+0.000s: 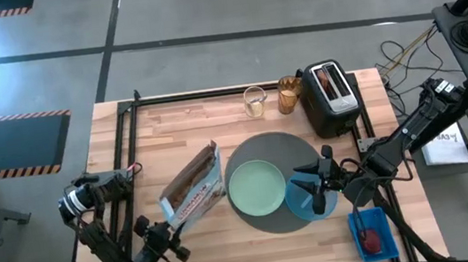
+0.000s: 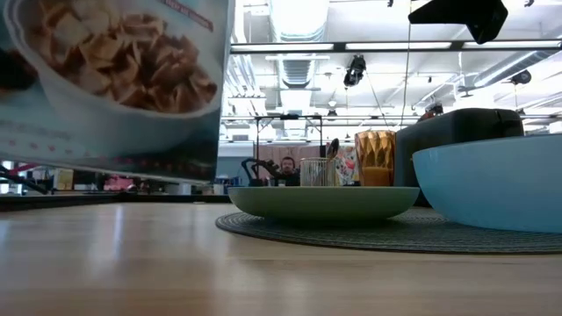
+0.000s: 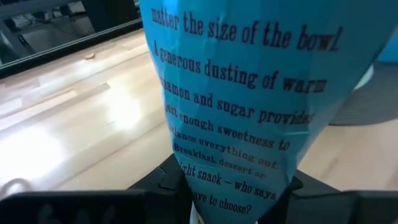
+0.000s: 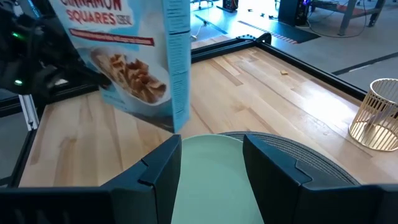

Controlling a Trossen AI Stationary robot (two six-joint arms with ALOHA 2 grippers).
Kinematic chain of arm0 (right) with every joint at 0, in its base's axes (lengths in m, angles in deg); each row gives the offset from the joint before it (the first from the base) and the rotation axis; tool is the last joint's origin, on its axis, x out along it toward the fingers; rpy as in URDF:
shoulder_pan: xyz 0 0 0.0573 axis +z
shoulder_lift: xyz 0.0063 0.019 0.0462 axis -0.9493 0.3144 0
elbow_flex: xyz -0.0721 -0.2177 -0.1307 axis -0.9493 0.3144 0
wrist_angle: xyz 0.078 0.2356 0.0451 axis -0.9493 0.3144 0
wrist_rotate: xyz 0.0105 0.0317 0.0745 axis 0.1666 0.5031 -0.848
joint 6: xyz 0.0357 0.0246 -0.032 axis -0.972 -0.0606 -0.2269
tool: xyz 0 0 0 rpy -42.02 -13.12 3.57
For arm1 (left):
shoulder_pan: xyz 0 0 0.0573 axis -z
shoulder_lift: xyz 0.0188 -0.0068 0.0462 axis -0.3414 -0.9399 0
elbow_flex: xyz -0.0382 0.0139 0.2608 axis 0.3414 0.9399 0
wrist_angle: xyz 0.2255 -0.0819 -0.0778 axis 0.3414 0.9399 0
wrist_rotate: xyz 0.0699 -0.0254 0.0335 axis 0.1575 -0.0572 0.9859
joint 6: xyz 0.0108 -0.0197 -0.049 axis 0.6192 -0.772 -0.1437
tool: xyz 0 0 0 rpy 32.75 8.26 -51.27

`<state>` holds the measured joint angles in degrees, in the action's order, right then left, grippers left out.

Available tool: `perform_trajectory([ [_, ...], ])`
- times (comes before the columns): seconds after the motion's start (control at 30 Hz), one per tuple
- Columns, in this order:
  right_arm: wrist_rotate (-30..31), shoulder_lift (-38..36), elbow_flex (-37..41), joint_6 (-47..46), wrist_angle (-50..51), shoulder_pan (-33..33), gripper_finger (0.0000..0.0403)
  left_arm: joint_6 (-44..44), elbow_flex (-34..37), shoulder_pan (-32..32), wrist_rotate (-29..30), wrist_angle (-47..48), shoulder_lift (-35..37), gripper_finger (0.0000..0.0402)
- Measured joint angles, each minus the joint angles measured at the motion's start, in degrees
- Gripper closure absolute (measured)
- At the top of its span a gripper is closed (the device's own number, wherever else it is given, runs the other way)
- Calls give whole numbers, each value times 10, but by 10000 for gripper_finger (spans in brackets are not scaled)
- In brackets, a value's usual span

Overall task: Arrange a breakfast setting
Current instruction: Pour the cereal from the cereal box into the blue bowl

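A blue cereal box (image 1: pixel 192 188) hangs tilted over the table's near left, with my left gripper (image 1: pixel 168 231) shut on it; the low view shows the box (image 2: pixel 114 79) clear of the wood. A pale green plate (image 1: pixel 254 187) and a blue bowl (image 1: pixel 310 200) sit on the round dark-grey mat (image 1: pixel 285 143). My right gripper (image 1: pixel 316 183) stands open above the bowl, with nothing between its fingers (image 4: pixel 161 168). An amber glass (image 1: pixel 289 95) stands at the far edge. A brown toast slice (image 1: pixel 326 79) sticks up from the toaster. My left gripper pinches the cereal box's lower end (image 3: pixel 233 180) between its two fingers, on the panel printed with text. The box narrows toward the fingers. They come from the table's near left, slanting a little downward. The box is lifted clear and leans toward the plate.
A black toaster (image 1: pixel 331 101) stands at the far right, with a pale wire-like cup (image 1: pixel 255 102) next to the amber glass. A blue tray (image 1: pixel 372 221) near the right front corner holds a small red food piece (image 1: pixel 371 239). A dark frame rail runs along the left and far edges.
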<state>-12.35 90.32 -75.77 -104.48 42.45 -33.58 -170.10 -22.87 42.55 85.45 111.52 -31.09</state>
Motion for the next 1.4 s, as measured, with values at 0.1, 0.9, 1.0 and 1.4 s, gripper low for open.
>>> perform_trajectory([
  [0.1, 0, 0, 0, 0, 0, 0, 239, 68, -47, 1, -45, 6, 1, 300],
  [0.9, -108, 3, 0, 46, 17, 0, 239, 225, -241, 2, -74, 6, 1, 301],
  [1.0, -107, 3, 0, 66, 14, -2, 238, 173, -241, 0, -97, 6, 2, 301],
  [1.4, -99, 3, 0, 55, -45, -7, 239, 109, -241, 1, -101, 6, 2, 301],
])
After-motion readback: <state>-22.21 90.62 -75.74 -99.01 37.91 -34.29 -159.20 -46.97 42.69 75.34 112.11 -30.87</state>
